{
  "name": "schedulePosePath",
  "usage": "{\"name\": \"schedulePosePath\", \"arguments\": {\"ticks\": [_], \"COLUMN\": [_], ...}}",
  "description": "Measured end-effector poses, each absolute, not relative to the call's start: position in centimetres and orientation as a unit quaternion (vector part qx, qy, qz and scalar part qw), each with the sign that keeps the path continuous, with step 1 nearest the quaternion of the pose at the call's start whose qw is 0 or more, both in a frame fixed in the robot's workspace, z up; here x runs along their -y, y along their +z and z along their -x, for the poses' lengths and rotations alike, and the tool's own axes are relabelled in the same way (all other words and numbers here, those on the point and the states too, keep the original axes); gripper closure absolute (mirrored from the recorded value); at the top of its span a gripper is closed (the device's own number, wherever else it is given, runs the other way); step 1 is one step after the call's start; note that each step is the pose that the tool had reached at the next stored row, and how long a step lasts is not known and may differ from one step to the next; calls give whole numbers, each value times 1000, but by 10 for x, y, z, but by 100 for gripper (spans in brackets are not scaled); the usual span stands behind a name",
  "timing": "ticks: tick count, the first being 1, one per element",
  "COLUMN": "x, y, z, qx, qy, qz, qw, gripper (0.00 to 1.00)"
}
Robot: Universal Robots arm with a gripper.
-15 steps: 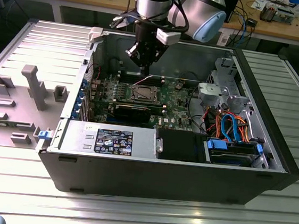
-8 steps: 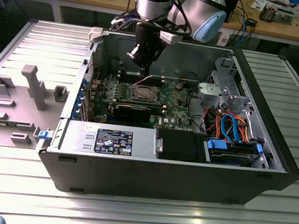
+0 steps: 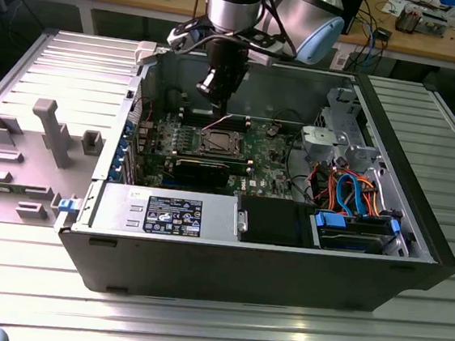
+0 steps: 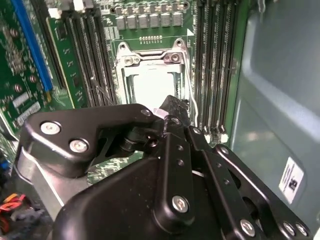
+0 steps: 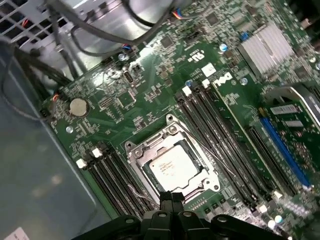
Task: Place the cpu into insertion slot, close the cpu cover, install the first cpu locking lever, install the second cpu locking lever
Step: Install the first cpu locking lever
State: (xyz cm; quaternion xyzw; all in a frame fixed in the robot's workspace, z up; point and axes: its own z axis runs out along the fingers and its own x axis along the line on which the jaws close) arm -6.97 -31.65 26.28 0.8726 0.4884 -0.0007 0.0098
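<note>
Black robot gripper (image 5: 172, 196) above the green board, jaws pressed together on nothing, small flat pale silver-grey square cpu (image 5: 170, 165) just beyond the jaw tips, apart, framed by thin silvery metal cpu cover (image 5: 137, 155)

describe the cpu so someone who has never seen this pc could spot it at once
Look inside the open computer case at the green motherboard. Between its two banks of long black memory slots sits the square silvery cpu cover, and the cpu is the flat pale silver-grey square in its cut-out middle, smooth and bright against the dark slots on either side.
</note>
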Motion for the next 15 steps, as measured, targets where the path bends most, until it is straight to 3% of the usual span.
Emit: {"name": "schedulePosePath", "arguments": {"ticks": [5, 15], "x": [317, 317], "y": [262, 262], "z": [70, 70], "qx": [-537, -639], "qy": [-3, -13], "qz": [-844, -769], "qw": [13, 29], "gripper": [89, 89]}}
